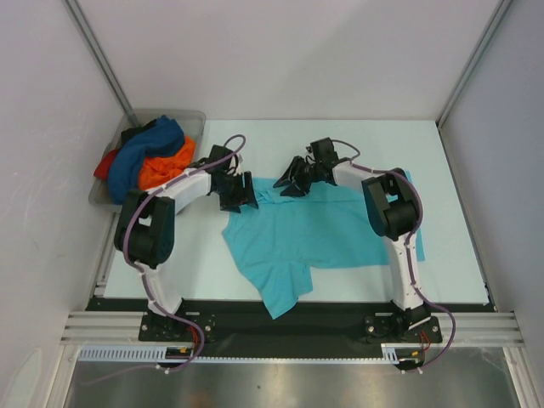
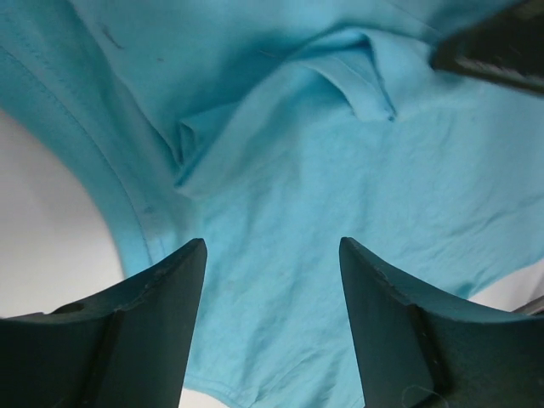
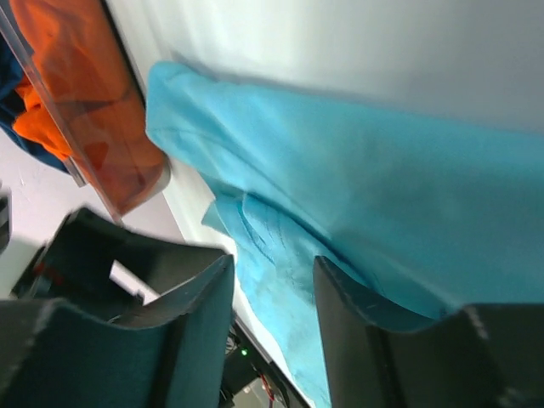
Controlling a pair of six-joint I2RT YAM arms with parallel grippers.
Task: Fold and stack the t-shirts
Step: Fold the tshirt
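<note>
A: Where is the turquoise shirt [image 1: 323, 234] found right now?

B: It is spread flat on the table [image 1: 450, 221], one sleeve trailing toward the near edge. Its far edge is flanked by both arms, presumably so it can be taken at two points for a fold

A: And the fingers?

B: The left gripper [image 2: 272, 246] is held spread just over the cloth, nothing pinched. The right gripper [image 3: 272, 265] is parted too, with cloth seen through the gap but not clamped

A: What is gained from the wrist views?

B: A small tuck of fabric is shown ahead of the left fingers, and both gaps are made plain. From above, only dark shapes are seen

A: And the reverse?

B: The tray [image 1: 194, 115] at the far left, with the dark blue shirt [image 1: 140, 157], orange shirt [image 1: 166, 166] and red shirt [image 1: 106, 166] heaped unfolded, is seen whole only from above, so most of the task is judged undone
</note>
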